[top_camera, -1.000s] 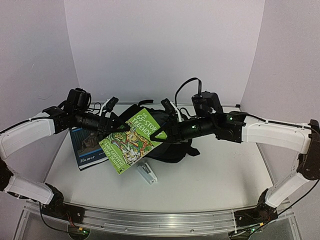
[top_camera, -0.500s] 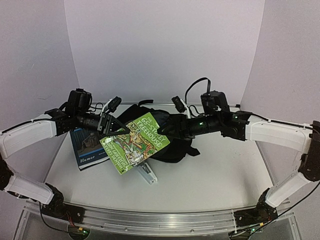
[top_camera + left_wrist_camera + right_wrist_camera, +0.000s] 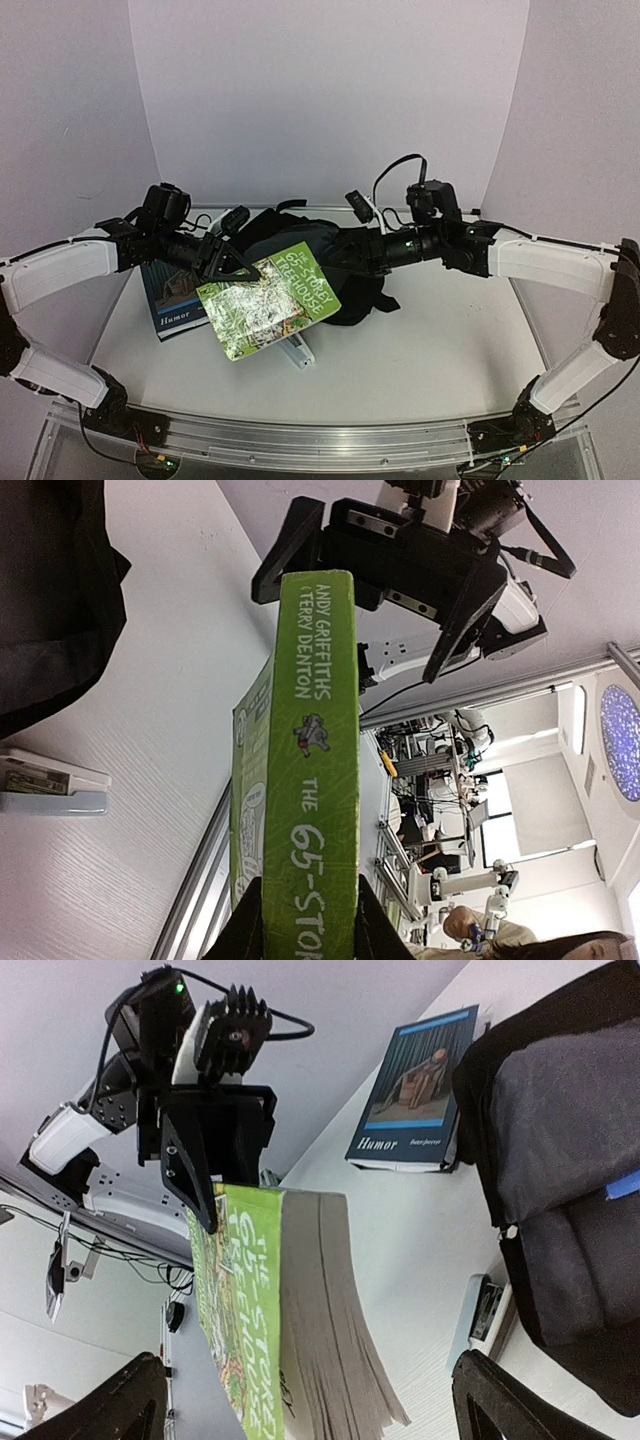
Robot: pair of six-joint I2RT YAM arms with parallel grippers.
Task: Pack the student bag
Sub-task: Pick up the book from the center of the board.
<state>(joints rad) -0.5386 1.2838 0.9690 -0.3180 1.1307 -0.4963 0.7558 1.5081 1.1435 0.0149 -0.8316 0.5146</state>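
The green paperback hangs over the table, gripped by its spine in my left gripper. In the left wrist view both fingers press the spine from either side near my left gripper. My right gripper stands open just right of the book, touching nothing. From the right wrist view, the book's page edge fans between the wide jaws of my right gripper. The student bag, black and soft, lies behind the book; it also shows as the bag and the bag.
A blue book titled Humor lies flat at the left, also seen as the blue book. A small white flat object rests on the table below the green book, near the bag. White walls enclose three sides.
My left gripper shut on the green book's spine. My right gripper let go, opened wide and drew back to the right. The book dropped slightly and its right end tilted down.
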